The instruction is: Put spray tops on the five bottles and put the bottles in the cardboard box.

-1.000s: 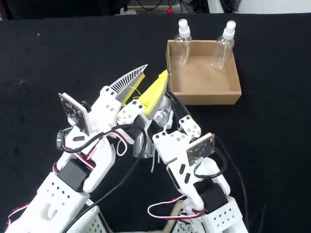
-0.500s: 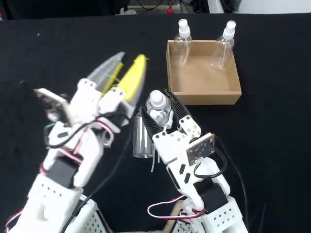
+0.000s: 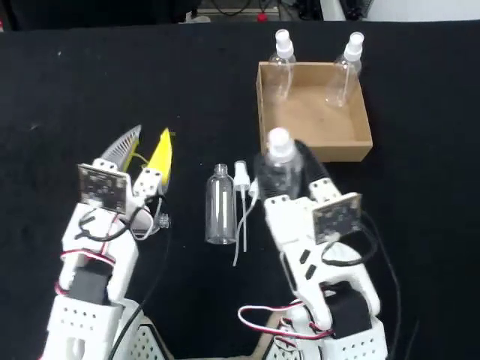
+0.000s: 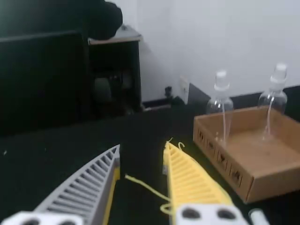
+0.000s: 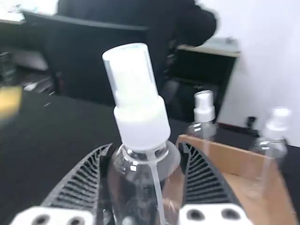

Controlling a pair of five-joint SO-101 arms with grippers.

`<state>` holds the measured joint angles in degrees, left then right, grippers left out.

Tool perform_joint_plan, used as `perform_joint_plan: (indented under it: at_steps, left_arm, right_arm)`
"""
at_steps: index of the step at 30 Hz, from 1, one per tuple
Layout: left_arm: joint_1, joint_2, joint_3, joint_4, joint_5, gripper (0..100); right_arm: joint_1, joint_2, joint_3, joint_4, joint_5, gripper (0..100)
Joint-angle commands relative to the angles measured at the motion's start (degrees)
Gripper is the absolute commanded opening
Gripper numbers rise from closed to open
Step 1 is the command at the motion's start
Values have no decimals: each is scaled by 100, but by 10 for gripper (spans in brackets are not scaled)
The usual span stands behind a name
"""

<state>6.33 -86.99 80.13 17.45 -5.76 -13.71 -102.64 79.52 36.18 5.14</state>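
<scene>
The left arm stands by the bench's left side, its tool (image 3: 150, 136) pointing toward the far edge, jaws spread and empty. The right arm stands mid-bench, its tool (image 3: 281, 163) clamped around an upright bottle (image 3: 280, 142).

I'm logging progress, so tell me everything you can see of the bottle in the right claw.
The bottle is clear plastic, seemingly empty, with a white spray top fitted and a thin tube running down inside. It stands upright, clamped at its shoulder in the right arm's black ribbed claw, by the near wall of the cardboard box, not inside.
</scene>
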Motion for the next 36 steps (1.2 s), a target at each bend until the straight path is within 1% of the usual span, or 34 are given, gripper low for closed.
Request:
perform_joint_plan:
  at_steps: [1,5,7,9,13,20,26,30,36]
  left_arm:
    - [-31,-457,1112,-826,-62,145]
    - [-31,-853,1745,-1002,-62,145]
    - [-31,-932,1771,-747,44,145]
    - [-31,-1002,1763,-475,369,145]
    - [-31,-985,1763,-308,686,145]
    - [-31,-985,1763,-79,659,145]
    - [-31,-985,1763,-53,659,145]
    - [-31,-985,1763,-53,659,145]
    - [-31,-976,1763,-44,686,145]
  right_arm:
    - [237,-22,-347,-281,-9,81]
    - [237,-13,-356,-589,-9,81]
    - [237,40,-365,-580,-9,81]
    - [237,277,-435,-607,-9,81]
    - [246,1262,-1121,-571,-9,81]
    - [264,3389,-2229,-607,-9,81]
    - [721,4119,-2765,-651,-44,81]
    - [1020,4426,-2659,-1371,-53,81]
    - [1073,5235,-2484,-2382,-53,81]
